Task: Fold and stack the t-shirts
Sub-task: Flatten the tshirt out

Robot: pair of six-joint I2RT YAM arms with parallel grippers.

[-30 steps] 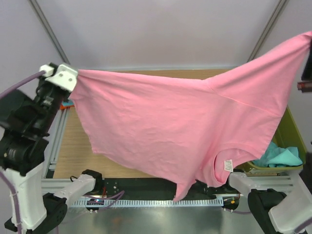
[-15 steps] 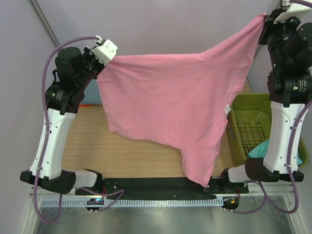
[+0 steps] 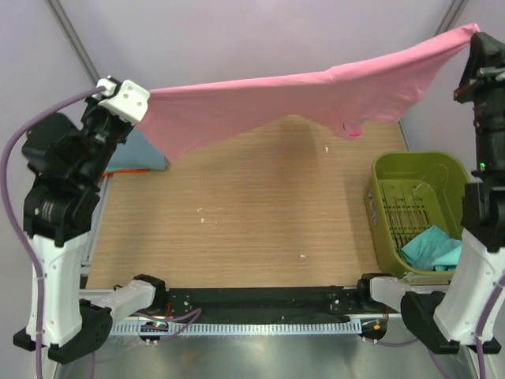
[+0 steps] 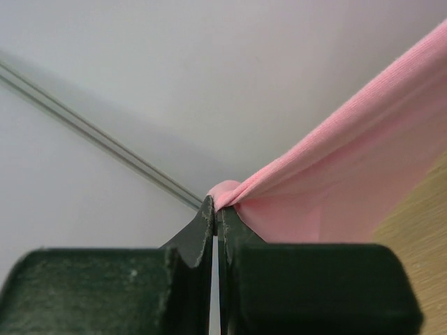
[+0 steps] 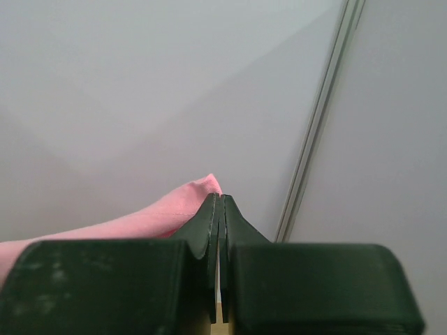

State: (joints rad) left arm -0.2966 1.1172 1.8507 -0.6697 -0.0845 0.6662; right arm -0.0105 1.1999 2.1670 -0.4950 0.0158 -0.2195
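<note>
Both arms shared one scheme of white shells and black joints. The left arm [image 3: 51, 284] had a long white link with rounded edges, bulky black motor housings [image 3: 63, 174] above it and a white angular camera mount [image 3: 125, 96] at the wrist. A thin lilac cable [image 3: 55, 103] curved from that mount along the arm. The right arm [image 3: 473, 284] had the same white link under black housings, one carrying a small green light [image 3: 480, 165]. Close up, the left fingers [image 4: 195, 241] and right fingers [image 5: 206, 223] were dark matte plastic, wide blocks at the base tapering to thin pointed tips.
</note>
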